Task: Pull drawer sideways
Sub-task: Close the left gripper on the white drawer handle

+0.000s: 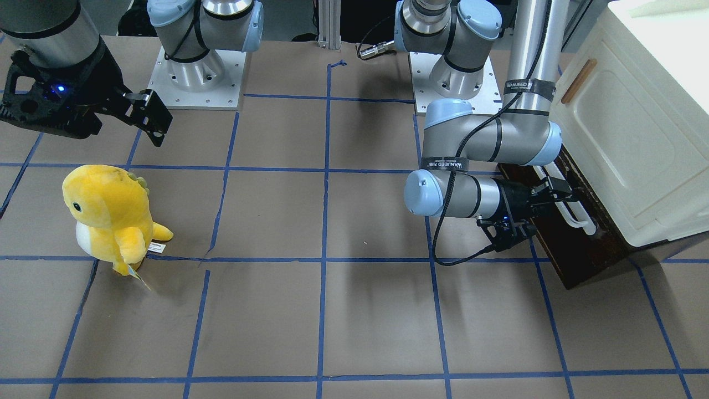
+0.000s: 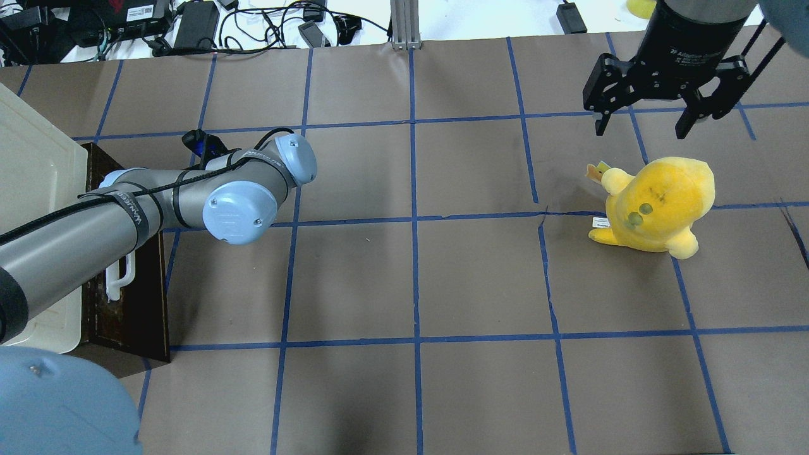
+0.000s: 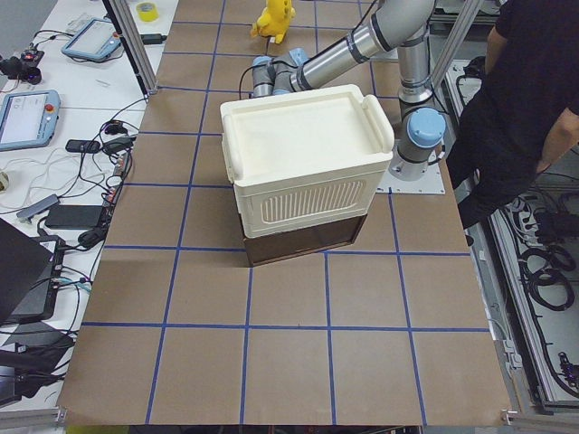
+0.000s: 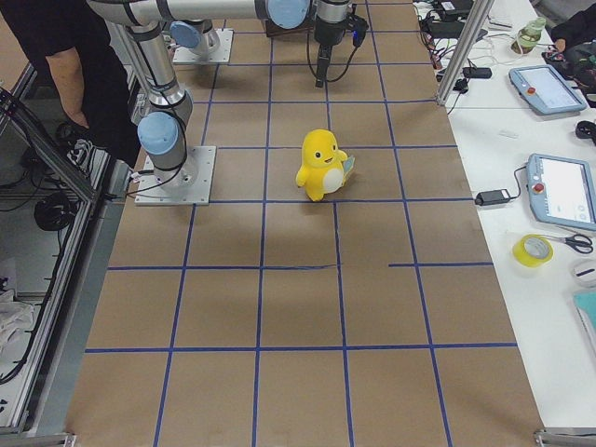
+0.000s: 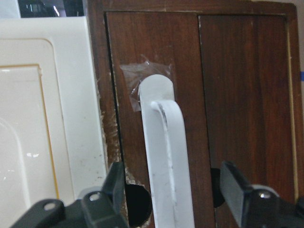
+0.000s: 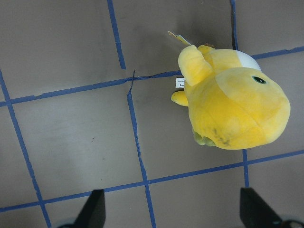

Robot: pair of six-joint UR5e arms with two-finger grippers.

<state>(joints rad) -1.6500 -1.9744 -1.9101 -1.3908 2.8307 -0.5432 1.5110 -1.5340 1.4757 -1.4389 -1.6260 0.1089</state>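
The drawer (image 1: 576, 255) has a dark brown wooden front and a long white bar handle (image 1: 579, 216). It sits under the cream cabinet (image 1: 637, 127), and its inside does not show. My left gripper (image 5: 173, 183) is open and straddles the handle (image 5: 164, 142), with one finger (image 5: 116, 187) on each side. In the front view the left gripper (image 1: 556, 205) is at the handle's middle. The overhead view shows the drawer front (image 2: 129, 303), but my left arm hides the gripper there. My right gripper (image 2: 644, 123) is open and empty, high above the table.
A yellow plush toy (image 2: 657, 202) stands on the brown paper below my right gripper and also shows in the right wrist view (image 6: 232, 99). The cabinet has a door with a small wooden handle (image 1: 579, 80). Blue tape lines grid the table. An operator (image 3: 534, 99) stands by the robot's base.
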